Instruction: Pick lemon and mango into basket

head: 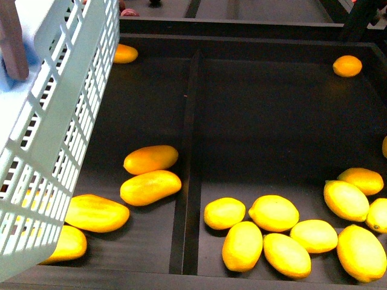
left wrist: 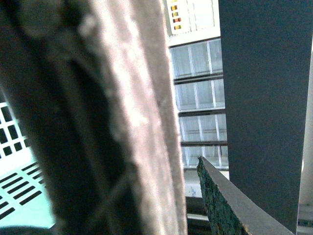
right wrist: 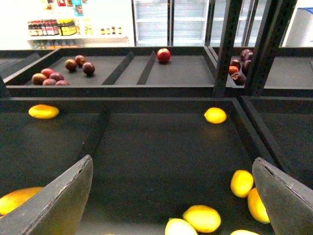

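Right gripper (right wrist: 172, 160): fingers wide apart, empty, above the right compartment of the black bin (right wrist: 161, 147). Left gripper (left wrist: 142, 171): one finger (left wrist: 220, 200) shows just beside the brown handle (left wrist: 132, 122) of the basket (head: 51, 30). The other finger is hidden, so closure can't be told. The basket is tilted and raised at left over the left compartment. The mango (head: 150, 187) lies there near the divider (head: 192, 121), long axis left-right, right end slightly farther back. The lemon (head: 224, 212) sits just across the divider, long axis also left-right, at the edge of a lemon cluster (head: 290, 235).

Elongated yellow-orange smooth-skinned mangoes (head: 150, 186): we count five.
Small plain yellow oval lemons (head: 274, 212): we count ten, plus a sliver at the edge.
Light teal slotted plastic basket (head: 60, 121): one.
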Robot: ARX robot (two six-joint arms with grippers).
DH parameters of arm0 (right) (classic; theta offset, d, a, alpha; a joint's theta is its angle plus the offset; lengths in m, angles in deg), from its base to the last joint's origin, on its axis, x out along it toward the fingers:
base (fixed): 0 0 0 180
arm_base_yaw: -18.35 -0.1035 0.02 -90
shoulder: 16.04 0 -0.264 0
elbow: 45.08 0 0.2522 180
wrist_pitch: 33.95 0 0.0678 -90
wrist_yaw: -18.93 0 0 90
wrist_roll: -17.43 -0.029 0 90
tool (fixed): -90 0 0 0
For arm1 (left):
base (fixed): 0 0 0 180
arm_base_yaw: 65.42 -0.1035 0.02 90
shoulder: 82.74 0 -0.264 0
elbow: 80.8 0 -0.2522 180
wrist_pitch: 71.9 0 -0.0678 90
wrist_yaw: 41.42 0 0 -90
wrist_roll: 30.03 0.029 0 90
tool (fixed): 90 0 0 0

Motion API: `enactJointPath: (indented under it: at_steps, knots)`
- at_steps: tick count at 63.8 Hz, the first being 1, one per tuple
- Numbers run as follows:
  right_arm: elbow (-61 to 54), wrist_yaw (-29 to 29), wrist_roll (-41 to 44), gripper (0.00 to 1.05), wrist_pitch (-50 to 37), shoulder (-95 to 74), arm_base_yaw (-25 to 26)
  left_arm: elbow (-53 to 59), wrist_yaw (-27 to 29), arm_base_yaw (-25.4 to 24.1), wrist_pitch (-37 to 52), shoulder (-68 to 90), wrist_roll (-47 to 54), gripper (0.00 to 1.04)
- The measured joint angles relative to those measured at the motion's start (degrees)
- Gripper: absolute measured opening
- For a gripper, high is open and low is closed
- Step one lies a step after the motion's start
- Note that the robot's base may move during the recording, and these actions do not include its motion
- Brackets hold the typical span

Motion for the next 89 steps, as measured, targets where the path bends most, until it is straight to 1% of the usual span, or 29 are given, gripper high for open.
enactJointPath:
  at_steps: [2,3,4,5,6,8,10,14,19,23,25,26,29,35,39,42,49,69,70,74,76,78,80,83,84,85,89]
  knots:
    - [0.0,0.2,0.0,0.96,0.0,0.0,0.0,-2.9,0.7,0.5,-6.5,1.5,0.2,0.27]
    - [0.0,0.2,0.0,0.96,0.0,0.0,0.0,-5.4,1.3,0.7,-11.7,3.0,0.6,0.27]
    - [0.0,0.2,0.0,0.96,0.0,0.0,0.0,-6.7,1.3,0.8,-14.1,3.8,1.2,0.27]
    - [0.0,0.1,0.0,0.96,0.0,0.0,0.0,-10.2,1.7,1.0,-20.8,6.3,3.8,0.27]
    - [0.0,0.0,0.0,0.96,0.0,0.0,0.0,-12.0,2.0,1.1,-24.6,7.7,6.7,0.27]
    - [0.0,0.0,0.0,0.96,0.0,0.0,0.0,-14.8,3.0,0.9,-30.8,10.7,11.1,0.27]
    - [0.0,0.2,0.0,0.96,0.0,0.0,0.0,-15.7,3.4,0.6,-31.8,12.4,13.5,0.27]
    - [0.0,0.3,0.0,0.96,0.0,0.0,0.0,-17.7,3.6,0.5,-31.0,16.0,16.6,0.26]
    - [0.0,0.3,0.0,0.96,0.0,0.0,0.0,-20.4,0.3,1.3,-28.2,20.4,18.7,0.24]
    - [0.0,0.2,0.0,0.96,0.0,0.0,0.0,-22.9,-2.2,2.3,-25.4,23.7,21.2,0.14]
    - [0.0,0.2,0.0,0.96,0.0,0.0,0.0,-24.8,-4.8,3.0,-23.7,25.9,21.2,0.09]
    - [0.0,0.2,0.0,0.96,0.0,0.0,0.0,-26.4,-7.0,3.9,-22.6,27.7,20.7,0.08]
    - [0.0,0.2,0.0,0.96,0.0,0.0,0.0,-29.4,-9.9,5.9,-22.0,31.3,22.7,0.07]
    - [0.0,0.2,0.0,0.96,0.0,0.0,0.0,-33.2,-13.7,8.6,-21.5,35.6,27.5,0.06]
    - [0.0,0.2,0.0,0.96,0.0,0.0,0.0,-34.4,-17.9,10.6,-19.5,37.6,27.7,0.06]
    - [0.0,0.2,0.0,0.96,0.0,0.0,0.0,-34.4,-20.0,12.0,-18.2,37.9,27.1,0.06]
    - [0.0,0.2,0.0,0.96,0.0,0.0,0.0,-34.4,-20.7,14.1,-16.8,37.9,26.7,0.06]
    - [0.0,0.2,0.0,0.96,0.0,0.0,0.0,-34.3,-19.8,13.9,-16.8,37.9,26.8,0.06]
    - [0.4,-0.9,-0.6,0.96,1.3,-0.7,0.2,-34.3,-19.8,14.0,-16.8,37.9,26.8,0.06]
    - [4.5,-5.6,-4.1,0.96,11.7,-6.3,2.4,-34.3,-20.0,13.9,-16.8,37.9,26.8,0.06]
    - [6.2,-7.5,-5.5,0.96,15.6,-10.1,3.9,-34.3,-20.0,14.0,-16.8,37.9,26.8,0.06]
    - [6.9,-8.8,-6.5,0.96,17.1,-13.2,5.6,-34.3,-20.1,14.0,-16.8,37.9,26.8,0.06]
    - [6.9,-9.6,-6.9,0.96,16.9,-15.0,6.7,-34.3,-20.2,14.1,-16.8,37.9,26.8,0.06]
    - [7.0,-11.5,-7.3,0.96,13.8,-20.7,11.0,-34.3,-20.5,14.2,-16.8,37.9,26.8,0.06]
    - [7.0,-11.6,-7.3,0.96,13.4,-21.2,11.3,-34.3,-20.5,14.2,-16.8,37.9,26.7,0.06]
    - [7.1,-12.1,-7.3,0.96,11.6,-23.4,12.8,-34.3,-20.5,14.2,-16.8,37.9,26.6,0.06]
    - [7.5,-12.8,-7.3,0.96,6.9,-29.2,15.7,-34.3,-20.4,14.2,-16.8,37.9,26.6,0.06]
